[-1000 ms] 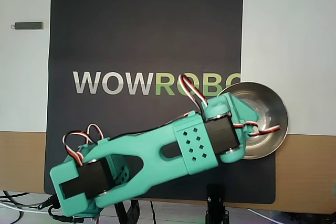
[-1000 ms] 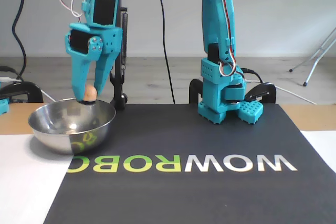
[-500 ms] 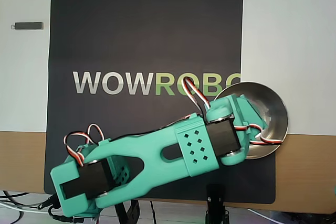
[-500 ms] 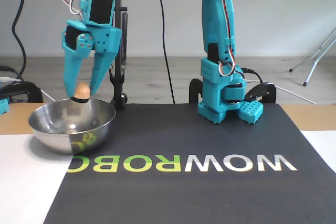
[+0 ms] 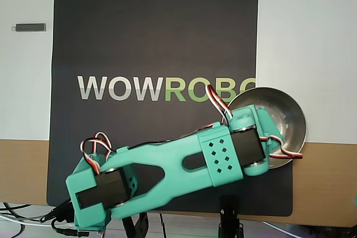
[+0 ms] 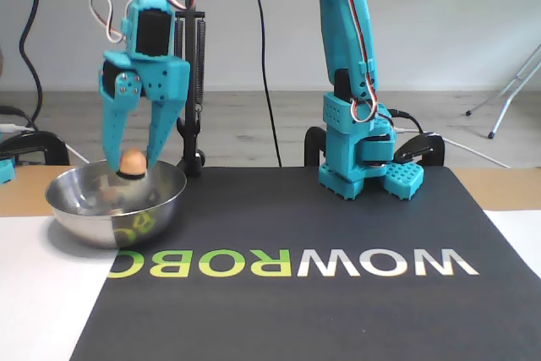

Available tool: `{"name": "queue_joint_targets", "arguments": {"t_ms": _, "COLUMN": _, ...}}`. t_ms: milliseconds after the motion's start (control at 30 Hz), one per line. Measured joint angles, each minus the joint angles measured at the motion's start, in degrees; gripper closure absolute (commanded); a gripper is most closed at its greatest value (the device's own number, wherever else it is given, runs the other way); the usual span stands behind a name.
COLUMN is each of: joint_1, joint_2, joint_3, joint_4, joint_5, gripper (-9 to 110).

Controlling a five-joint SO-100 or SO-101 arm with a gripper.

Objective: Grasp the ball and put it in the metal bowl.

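Peach-orange and small, the ball [image 6: 132, 161] showed in the fixed view between the two teal fingers of the gripper [image 6: 129, 164], just above the rim of the metal bowl [image 6: 84, 209]. The fingers were spread wider than the ball, and whether either one touched it could not be told from that angle. The ball sat over the bowl's opening, roughly above its middle, with a dark patch directly under it. A dim, warm reflection showed on the bowl's inner wall below.

The bowl stood at the edge of the black mat [image 6: 338, 293], partly on the mat and partly on the white sheet [image 6: 42, 310] beside it, close to the green letters of the mat's printed logo. The arm's base [image 6: 359, 158] stood on the far edge of the mat, well apart from the bowl, and the arm arched over from there to the bowl.

In the overhead view the arm [image 5: 184, 163] covered the near part of the metal bowl [image 5: 293, 118], hiding the ball and the fingertips. A small dark bar [image 5: 30, 27] lay on the white sheet, far from the bowl.
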Motion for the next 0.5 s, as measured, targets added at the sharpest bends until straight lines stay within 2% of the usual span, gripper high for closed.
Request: {"name": "queue_joint_targets", "arguments": {"t_ms": 500, "joint_1": 0.62, "joint_2": -0.18, "joint_3": -0.88, "joint_4": -0.53, "joint_5": 0.00, "gripper": 77}}
